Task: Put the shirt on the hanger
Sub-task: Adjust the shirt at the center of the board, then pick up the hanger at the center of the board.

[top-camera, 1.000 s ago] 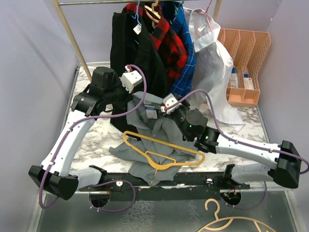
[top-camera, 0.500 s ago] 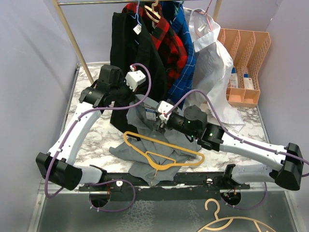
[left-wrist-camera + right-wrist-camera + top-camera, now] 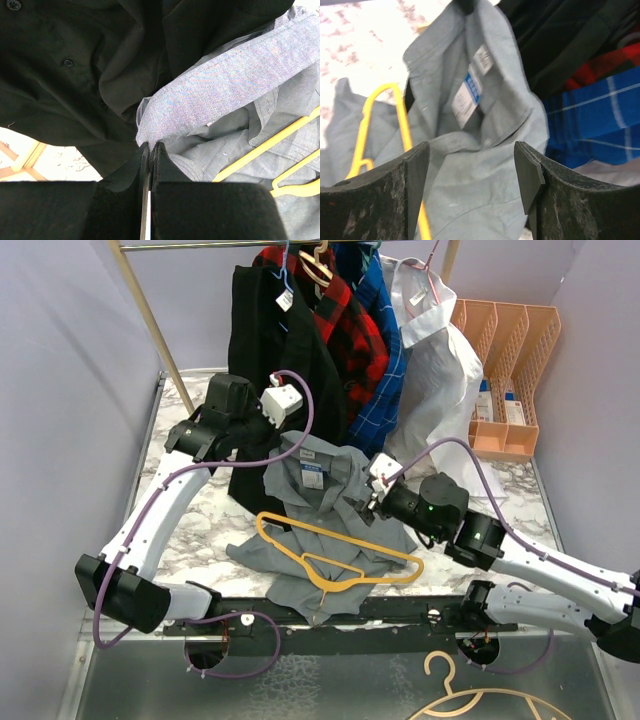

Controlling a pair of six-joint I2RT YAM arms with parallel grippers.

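The light-grey shirt (image 3: 320,490) lies crumpled on the marble table, with its collar and label lifted at the back. The yellow hanger (image 3: 335,558) rests flat on top of its lower part. My left gripper (image 3: 278,445) is shut on the shirt's collar edge; in the left wrist view the jaws (image 3: 150,146) pinch grey fabric (image 3: 235,65), with the hanger (image 3: 265,146) to the right. My right gripper (image 3: 363,504) hovers open at the shirt's right side. In its wrist view the right gripper (image 3: 471,170) has nothing between its fingers, which frame the shirt (image 3: 475,155) below, beside the hanger (image 3: 402,125).
A rack at the back holds a black garment (image 3: 265,330), a red plaid shirt (image 3: 350,310), a blue plaid shirt (image 3: 385,380) and a white shirt (image 3: 440,370). An orange organiser (image 3: 505,370) stands at the back right. A tan hanger (image 3: 480,700) lies below the table's front edge.
My right gripper has drawn back to the right, away from the collar, and stands open. My left gripper has moved the collar edge a little down and to the side.
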